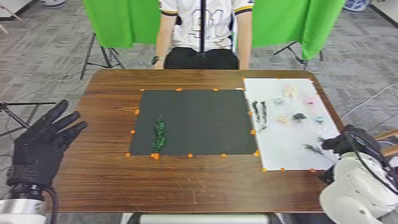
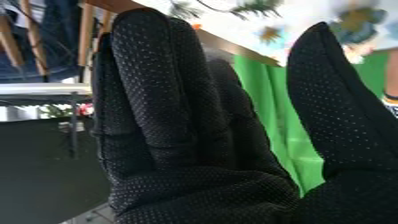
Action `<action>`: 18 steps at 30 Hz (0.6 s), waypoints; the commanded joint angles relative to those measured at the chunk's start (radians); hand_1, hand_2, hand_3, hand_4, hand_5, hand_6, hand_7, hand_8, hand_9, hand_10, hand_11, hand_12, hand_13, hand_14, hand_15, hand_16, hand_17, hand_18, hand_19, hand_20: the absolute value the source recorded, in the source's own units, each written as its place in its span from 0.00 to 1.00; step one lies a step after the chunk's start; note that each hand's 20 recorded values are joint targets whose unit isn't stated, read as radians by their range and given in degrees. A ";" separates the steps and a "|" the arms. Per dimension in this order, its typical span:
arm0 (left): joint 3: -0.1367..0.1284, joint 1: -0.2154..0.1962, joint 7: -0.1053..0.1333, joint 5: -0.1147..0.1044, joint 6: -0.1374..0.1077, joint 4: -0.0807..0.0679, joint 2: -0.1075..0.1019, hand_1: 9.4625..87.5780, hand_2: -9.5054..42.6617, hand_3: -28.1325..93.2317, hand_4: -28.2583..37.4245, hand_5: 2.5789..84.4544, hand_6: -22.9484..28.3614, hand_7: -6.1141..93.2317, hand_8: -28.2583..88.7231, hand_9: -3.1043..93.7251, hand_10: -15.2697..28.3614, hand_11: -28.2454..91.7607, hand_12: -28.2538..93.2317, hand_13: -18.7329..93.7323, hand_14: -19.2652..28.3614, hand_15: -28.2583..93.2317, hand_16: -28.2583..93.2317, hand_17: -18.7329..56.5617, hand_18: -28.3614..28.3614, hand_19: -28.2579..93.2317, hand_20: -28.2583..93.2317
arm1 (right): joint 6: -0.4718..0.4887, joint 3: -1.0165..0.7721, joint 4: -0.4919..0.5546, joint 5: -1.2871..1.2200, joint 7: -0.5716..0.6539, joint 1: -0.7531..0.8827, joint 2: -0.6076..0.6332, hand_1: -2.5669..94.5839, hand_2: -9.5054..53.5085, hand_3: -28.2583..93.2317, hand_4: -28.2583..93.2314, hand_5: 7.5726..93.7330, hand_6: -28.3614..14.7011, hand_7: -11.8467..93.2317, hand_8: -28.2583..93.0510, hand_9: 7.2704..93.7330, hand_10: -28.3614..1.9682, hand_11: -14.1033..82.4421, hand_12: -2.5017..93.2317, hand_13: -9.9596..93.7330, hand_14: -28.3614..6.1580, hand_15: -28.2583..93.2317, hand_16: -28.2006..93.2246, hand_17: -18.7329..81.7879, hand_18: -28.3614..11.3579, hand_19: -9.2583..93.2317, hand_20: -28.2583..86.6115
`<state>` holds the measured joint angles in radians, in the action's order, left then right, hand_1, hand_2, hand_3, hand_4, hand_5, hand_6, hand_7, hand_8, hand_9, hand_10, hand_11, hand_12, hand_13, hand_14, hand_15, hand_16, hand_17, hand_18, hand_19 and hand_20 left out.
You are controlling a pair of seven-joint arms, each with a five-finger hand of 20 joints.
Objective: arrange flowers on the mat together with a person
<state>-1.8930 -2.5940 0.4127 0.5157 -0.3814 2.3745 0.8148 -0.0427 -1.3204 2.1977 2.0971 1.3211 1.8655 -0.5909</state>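
Surface (image 1: pixel 195 190) carries a dark mat (image 1: pixel 204 120) and, right of it, a white sheet (image 1: pixel 280 156). Left hand (image 1: pixel 35 157) and right hand (image 1: pixel 351 140) have straight, released fingers (image 2: pixel 155 90). Flowers (image 1: pixel 298 116) lie on the sheet, a green sprig (image 1: pixel 160 135) on the mat's left side.

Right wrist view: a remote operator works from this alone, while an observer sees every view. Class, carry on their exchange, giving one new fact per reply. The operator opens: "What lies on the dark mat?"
Observer: A green leafy sprig lies on the dark mat, nearer its left edge than its right.
Operator: Thanks. Where is the left robot hand?
Observer: The left robot hand is at the left side of the wooden table, off the mat.
Operator: And where are the dark twigs?
Observer: The dark twigs lie on the white sheet, close to the mat's right edge.
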 commanded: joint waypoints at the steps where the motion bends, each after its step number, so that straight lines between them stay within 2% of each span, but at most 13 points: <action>1: -0.005 -0.009 -0.011 0.002 0.008 0.003 0.006 0.15 0.32 0.86 0.06 0.37 0.56 0.15 0.17 0.35 0.71 0.38 0.33 0.34 0.87 0.57 0.19 0.14 0.78 0.50 0.34 | 0.050 0.013 -0.043 -0.042 0.023 -0.013 0.010 0.45 0.06 0.76 0.08 0.53 0.45 0.16 0.16 0.73 0.28 0.40 0.19 0.79 0.42 0.71 0.32 0.59 0.08 1.00 0.07; 2: -0.004 -0.019 0.005 -0.008 0.001 0.005 -0.005 0.15 0.32 0.86 0.06 0.37 0.57 0.15 0.17 0.35 0.71 0.38 0.33 0.34 0.86 0.57 0.19 0.14 0.78 0.50 0.34 | 0.055 0.023 -0.053 -0.049 0.022 -0.023 0.010 0.45 0.06 0.76 0.08 0.53 0.45 0.16 0.16 0.72 0.28 0.40 0.19 0.79 0.41 0.71 0.32 0.59 0.08 1.00 0.07; 6: 0.000 -0.009 -0.003 -0.005 0.006 0.002 -0.004 0.15 0.32 0.86 0.06 0.37 0.57 0.15 0.17 0.35 0.71 0.38 0.33 0.34 0.87 0.57 0.19 0.14 0.78 0.50 0.34 | 0.052 0.064 -0.079 -0.057 0.041 -0.056 0.024 0.46 0.06 0.76 0.08 0.54 0.42 0.15 0.17 0.70 0.30 0.40 0.18 0.78 0.42 0.71 0.31 0.59 0.08 1.00 0.05; 10: -0.003 -0.014 0.010 -0.018 -0.001 0.001 -0.020 0.15 0.32 0.86 0.06 0.37 0.57 0.15 0.17 0.35 0.71 0.38 0.33 0.34 0.86 0.57 0.19 0.14 0.78 0.50 0.34 | 0.061 0.097 -0.101 -0.065 0.041 -0.083 0.032 0.48 0.07 0.75 0.08 0.55 0.37 0.15 0.17 0.67 0.34 0.40 0.17 0.78 0.43 0.71 0.31 0.59 0.08 1.00 0.04; 14: -0.003 -0.018 0.013 -0.015 0.001 0.002 -0.018 0.15 0.32 0.86 0.06 0.37 0.57 0.15 0.17 0.35 0.71 0.38 0.33 0.34 0.86 0.57 0.19 0.14 0.78 0.50 0.34 | 0.073 0.147 -0.122 -0.050 0.056 -0.118 0.042 0.50 0.06 0.74 0.08 0.58 0.30 0.16 0.17 0.65 0.37 0.41 0.16 0.77 0.45 0.71 0.31 0.59 0.10 1.00 0.04; 16: -0.004 -0.017 0.008 -0.011 0.003 0.002 -0.014 0.15 0.32 0.86 0.06 0.37 0.57 0.15 0.17 0.35 0.71 0.38 0.33 0.34 0.86 0.57 0.19 0.14 0.78 0.50 0.34 | 0.093 0.189 -0.138 -0.010 0.061 -0.145 0.047 0.53 0.05 0.74 0.08 0.61 0.26 0.16 0.16 0.67 0.42 0.44 0.15 0.78 0.49 0.71 0.31 0.59 0.11 1.00 0.04; 18: -0.003 -0.019 0.013 -0.014 0.002 0.002 -0.018 0.15 0.32 0.86 0.06 0.37 0.57 0.15 0.17 0.35 0.70 0.38 0.33 0.34 0.86 0.57 0.19 0.14 0.78 0.50 0.34 | 0.095 0.200 -0.149 0.008 0.048 -0.151 0.043 0.56 0.02 0.74 0.06 0.63 0.28 0.17 0.15 0.73 0.48 0.43 0.17 0.79 0.52 0.71 0.31 0.58 0.12 1.00 0.05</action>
<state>-1.8957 -2.5952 0.4230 0.5067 -0.3819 2.3748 0.7969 0.0147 -1.1788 2.0859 2.0317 1.3597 1.7570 -0.5636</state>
